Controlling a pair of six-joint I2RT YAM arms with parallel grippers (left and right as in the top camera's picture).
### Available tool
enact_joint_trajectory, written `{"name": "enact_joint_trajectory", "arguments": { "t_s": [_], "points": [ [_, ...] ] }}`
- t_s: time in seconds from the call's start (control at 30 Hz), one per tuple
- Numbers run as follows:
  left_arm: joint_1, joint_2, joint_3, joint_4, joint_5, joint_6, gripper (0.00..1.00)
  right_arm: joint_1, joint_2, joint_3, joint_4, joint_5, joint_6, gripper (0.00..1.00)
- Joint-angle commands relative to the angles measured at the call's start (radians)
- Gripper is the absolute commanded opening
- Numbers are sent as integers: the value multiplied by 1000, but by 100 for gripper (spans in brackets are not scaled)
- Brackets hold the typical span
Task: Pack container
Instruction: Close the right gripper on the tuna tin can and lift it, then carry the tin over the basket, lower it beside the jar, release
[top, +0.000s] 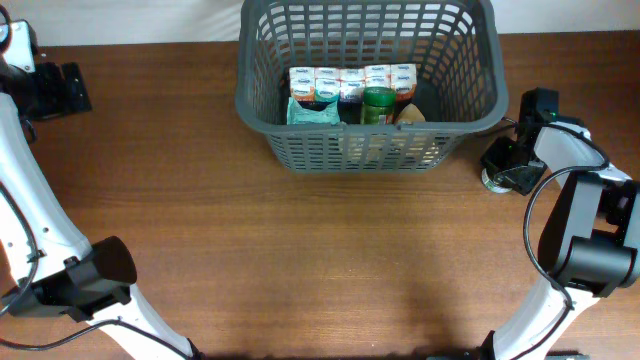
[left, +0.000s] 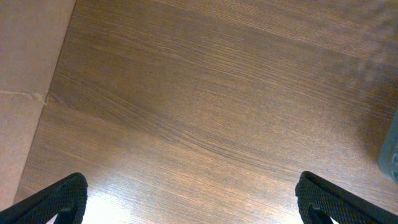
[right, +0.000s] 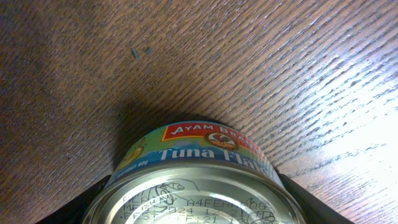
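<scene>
The container (top: 366, 126), a large dark grey lattice basket, stands at the back centre of the table. It holds a row of small cartons (top: 350, 80), a green-lidded jar (top: 378, 102) and a teal packet (top: 312, 113). My right gripper (top: 505, 165) is low at the table just right of the basket. Its fingers are closing on a tuna can (right: 199, 180), which stands on the wood. My left gripper (top: 62, 90) is at the far left, open and empty; its fingertips (left: 193, 199) are wide apart over bare wood.
The table's left edge (left: 46, 99) runs close to the left gripper, with a beige surface beyond it. A grey shape shows at the right edge of the left wrist view (left: 392, 155). Brown wood (top: 320, 260) lies in front of the basket.
</scene>
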Motion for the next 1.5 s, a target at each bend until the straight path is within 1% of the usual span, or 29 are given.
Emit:
{"name": "enact_joint_trajectory", "arguments": {
  "t_s": [0.0, 0.07, 0.1, 0.17, 0.23, 0.27, 0.33, 0.37, 0.4, 0.47, 0.5, 0.6, 0.63, 0.67, 0.73, 0.77, 0.83, 0.87, 1.0, 1.1, 1.2, 1.27, 1.3, 1.4, 1.47],
  "points": [
    [4, 0, -5, -1, 11, -10, 99, 5, 15, -20, -2, -12, 5, 70],
    [4, 0, -5, -1, 11, -10, 99, 5, 11, -4, -15, -12, 5, 66],
    [4, 0, -5, -1, 11, -10, 99, 5, 6, 6, -25, -12, 1, 61],
    [4, 0, -5, -1, 11, -10, 99, 5, -8, 39, -48, -4, -14, 55],
    [4, 0, -5, -1, 11, -10, 99, 5, -27, 82, -85, 34, -14, 55],
    [4, 0, -5, -1, 11, -10, 99, 5, -40, 107, -108, 49, -19, 47],
    [4, 0, -5, -1, 11, -10, 99, 5, -60, 160, -151, 69, -22, 45],
    [4, 0, -5, -1, 11, -10, 99, 5, -68, 188, -173, 73, -22, 39],
    [4, 0, -5, -1, 11, -10, 99, 5, -72, 216, -195, 77, -22, 36],
    [4, 0, -5, -1, 11, -10, 99, 5, -80, 284, -246, 94, -22, 24],
    [4, 0, -5, -1, 11, -10, 99, 5, -84, 309, -262, 98, -22, 20],
    [4, 0, -5, -1, 11, -10, 99, 5, -98, 434, -348, 115, -22, 11],
    [4, 0, -5, -1, 11, -10, 99, 5, -116, 533, -396, 121, -34, 8],
    [4, 0, -5, -1, 11, -10, 99, 5, -123, 565, -409, 121, -42, 8],
    [4, 0, -5, -1, 11, -10, 99, 5, -156, 734, -471, 120, -56, 5],
    [4, 0, -5, -1, 11, -10, 99, 5, -166, 791, -492, 119, -56, 4],
    [4, 0, -5, -1, 11, -10, 99, 8, -186, 909, -534, 101, -60, 4],
    [4, 0, -5, -1, 11, -10, 99, 13, -197, 962, -545, 77, -85, 4],
    [4, 0, -5, -1, 11, -10, 99, 68, -237, 1089, -548, -46, -187, 4],
    [4, 0, -5, -1, 11, -10, 99, 148, -248, 1101, -540, -115, -247, 4],
    [4, 0, -5, -1, 11, -10, 99, 275, -228, 1087, -533, -125, -321, 4],
    [4, 0, -5, -1, 11, -10, 99, 369, -195, 1065, -517, -125, -394, 4],
    [4, 0, -5, -1, 11, -10, 99, 428, -165, 1049, -507, -122, -445, 4],
    [4, 0, -5, -1, 11, -10, 99, 507, -89, 1036, -493, -117, -509, 4],
    [4, 0, -5, -1, 11, -10, 99, 555, -3, 1035, -486, -117, -544, 4]
  ]
}}
